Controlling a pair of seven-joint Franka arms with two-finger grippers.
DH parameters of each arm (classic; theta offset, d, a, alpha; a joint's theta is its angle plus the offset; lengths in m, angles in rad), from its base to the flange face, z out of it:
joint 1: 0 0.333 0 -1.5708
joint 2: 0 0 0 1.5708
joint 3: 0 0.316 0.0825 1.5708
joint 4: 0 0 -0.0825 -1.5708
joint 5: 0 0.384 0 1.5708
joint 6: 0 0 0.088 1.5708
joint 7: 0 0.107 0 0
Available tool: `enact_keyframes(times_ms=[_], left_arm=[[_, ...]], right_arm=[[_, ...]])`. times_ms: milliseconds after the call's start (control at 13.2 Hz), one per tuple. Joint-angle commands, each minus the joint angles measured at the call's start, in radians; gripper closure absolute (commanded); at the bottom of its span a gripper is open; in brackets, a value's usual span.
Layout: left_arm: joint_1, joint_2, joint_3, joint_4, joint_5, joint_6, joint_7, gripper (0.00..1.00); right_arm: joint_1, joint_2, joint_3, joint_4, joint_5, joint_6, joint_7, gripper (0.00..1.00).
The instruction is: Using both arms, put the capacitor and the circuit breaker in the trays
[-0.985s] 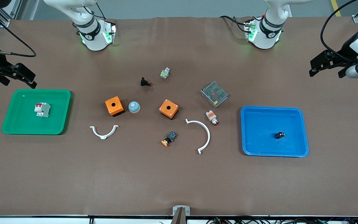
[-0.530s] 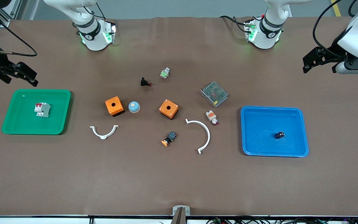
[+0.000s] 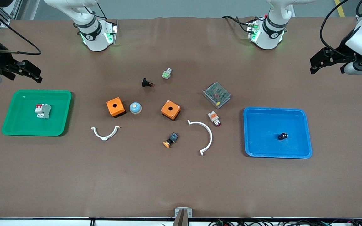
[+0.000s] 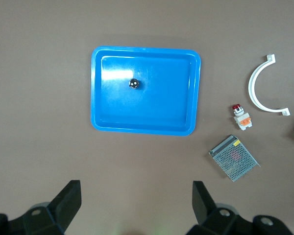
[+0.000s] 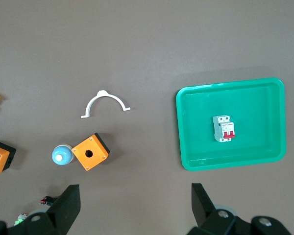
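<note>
Both grippers hang empty with fingers spread: the left gripper (image 3: 328, 61) has drifted a little toward the table's edge since a moment ago, and the right gripper (image 3: 27, 72) has crept slightly inward above the green tray (image 3: 17, 125). Inside that glossy tray lies the blocky circuit breaker (image 3: 43, 110). The stubby capacitor (image 3: 282, 136) rests unmoved in the smooth blue tray (image 3: 262, 147).
</note>
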Motion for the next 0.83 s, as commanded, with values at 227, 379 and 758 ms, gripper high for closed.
enact_keyframes(times_ms=[227,379,758], left_arm=[[0.007,0.016,-0.008,0.041,0.007,-0.005,0.016,0.00],[0.007,0.015,-0.008,0.041,0.007,-0.007,0.014,0.00],[0.001,0.028,-0.014,0.035,0.007,-0.007,-0.001,0.00]], right_arm=[[-0.007,-0.009,-0.006,0.014,-0.021,-0.013,0.006,0.00],[-0.007,-0.012,-0.006,0.014,-0.021,0.001,0.013,0.00],[-0.007,-0.015,-0.006,0.014,-0.021,0.004,0.014,0.00]])
